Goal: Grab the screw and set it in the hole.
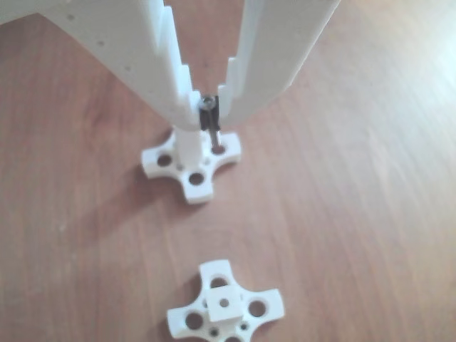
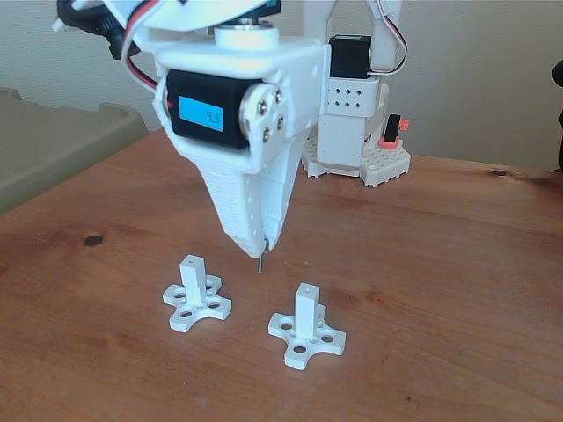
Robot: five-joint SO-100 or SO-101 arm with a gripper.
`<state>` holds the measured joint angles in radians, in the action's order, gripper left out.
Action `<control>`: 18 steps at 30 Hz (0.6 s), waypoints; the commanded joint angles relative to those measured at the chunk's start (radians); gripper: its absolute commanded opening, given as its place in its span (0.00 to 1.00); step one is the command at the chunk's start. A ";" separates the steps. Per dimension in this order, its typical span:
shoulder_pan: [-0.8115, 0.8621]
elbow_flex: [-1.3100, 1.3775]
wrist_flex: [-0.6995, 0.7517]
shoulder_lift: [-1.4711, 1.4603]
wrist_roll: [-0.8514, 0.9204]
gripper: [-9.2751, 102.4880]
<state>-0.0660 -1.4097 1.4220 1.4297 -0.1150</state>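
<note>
above the table [image 2: 457, 264], pincer [image 2: 261, 249] grips screw [image 2: 261, 263] upright

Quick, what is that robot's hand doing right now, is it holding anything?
Hand: closed on the screw, which hangs point down above the table, near one white post but not yet in its hole.

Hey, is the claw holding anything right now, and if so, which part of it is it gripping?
Yes. The claw is shut on the screw, pinching it at its upper end near the head, so the shaft hangs down toward the table.
</note>
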 commanded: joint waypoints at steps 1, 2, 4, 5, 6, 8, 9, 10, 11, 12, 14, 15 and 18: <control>-0.021 0.003 0.005 0.115 -0.005 0.04; -0.026 -0.002 0.005 0.118 -0.006 0.04; -0.035 -0.011 0.005 0.124 -0.009 0.04; -0.037 -0.014 0.005 0.126 -0.011 0.04; -0.040 -0.018 0.005 0.127 -0.011 0.04; -0.046 -0.029 0.005 0.132 -0.012 0.04; -0.049 -0.037 0.000 0.135 -0.014 0.04; -0.049 -0.041 -0.002 0.137 -0.015 0.04; -0.052 -0.046 -0.003 0.138 -0.017 0.04; -0.055 -0.049 -0.005 0.141 -0.018 0.04; -0.060 -0.052 -0.005 0.143 -0.020 0.04; -0.063 -0.052 -0.006 0.144 -0.021 0.04; -0.069 -0.057 -0.009 0.144 -0.025 0.04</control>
<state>-0.1243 -1.4757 1.4220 1.4711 -0.1335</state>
